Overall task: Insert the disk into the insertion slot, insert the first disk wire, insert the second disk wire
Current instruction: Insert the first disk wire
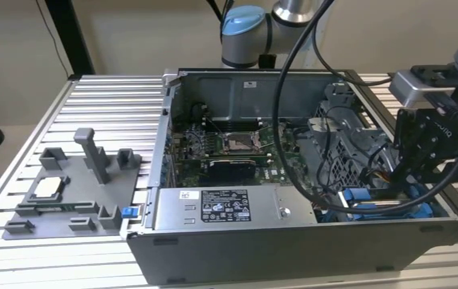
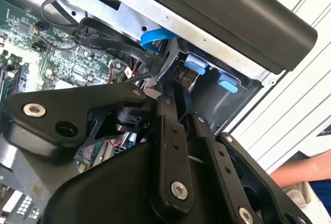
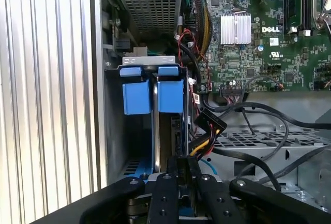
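Disk (image 1: 375, 205), location?
— Computer case (image 1: 293, 253), near corner at the exterior view's right, at insertion slot (image 3: 137, 98).
Claw (image 3: 181, 161), state?
— Narrow, low over slot; whether it holds anything, cannot tell.

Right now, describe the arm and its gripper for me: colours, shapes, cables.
The arm has silver-grey tubular segments and a light blue joint cap. Thick black cables loop down from it. A grey block sits at its wrist. The gripper is matte black, built of angular linked bars with silver bolt heads, with pale lettering on its body.
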`<action>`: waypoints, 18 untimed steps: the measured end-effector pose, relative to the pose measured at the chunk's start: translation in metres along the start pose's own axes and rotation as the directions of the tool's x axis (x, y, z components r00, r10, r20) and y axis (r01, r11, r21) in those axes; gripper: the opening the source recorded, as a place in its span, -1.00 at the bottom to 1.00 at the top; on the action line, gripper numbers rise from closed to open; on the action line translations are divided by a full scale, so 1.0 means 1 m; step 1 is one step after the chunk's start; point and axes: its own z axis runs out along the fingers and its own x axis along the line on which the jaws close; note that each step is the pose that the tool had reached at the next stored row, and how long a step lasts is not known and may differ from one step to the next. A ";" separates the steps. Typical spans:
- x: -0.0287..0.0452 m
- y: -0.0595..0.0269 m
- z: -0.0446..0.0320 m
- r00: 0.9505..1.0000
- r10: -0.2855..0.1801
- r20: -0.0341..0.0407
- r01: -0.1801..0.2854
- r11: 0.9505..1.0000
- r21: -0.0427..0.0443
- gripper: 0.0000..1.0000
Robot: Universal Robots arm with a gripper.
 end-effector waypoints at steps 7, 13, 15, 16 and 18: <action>0.0002 0.0006 0.0016 1.000 -0.004 0.001 0.004 1.000 0.002 -1.00; 0.0002 0.0006 0.0032 1.000 -0.006 0.001 0.006 1.000 0.005 -1.00; 0.0002 0.0005 0.0039 1.000 -0.006 0.002 0.006 1.000 0.006 -1.00; 0.0002 0.0006 0.0045 1.000 -0.006 0.002 0.006 1.000 0.007 -1.00; 0.0003 0.0009 0.0048 1.000 -0.006 0.002 0.006 1.000 0.007 -1.00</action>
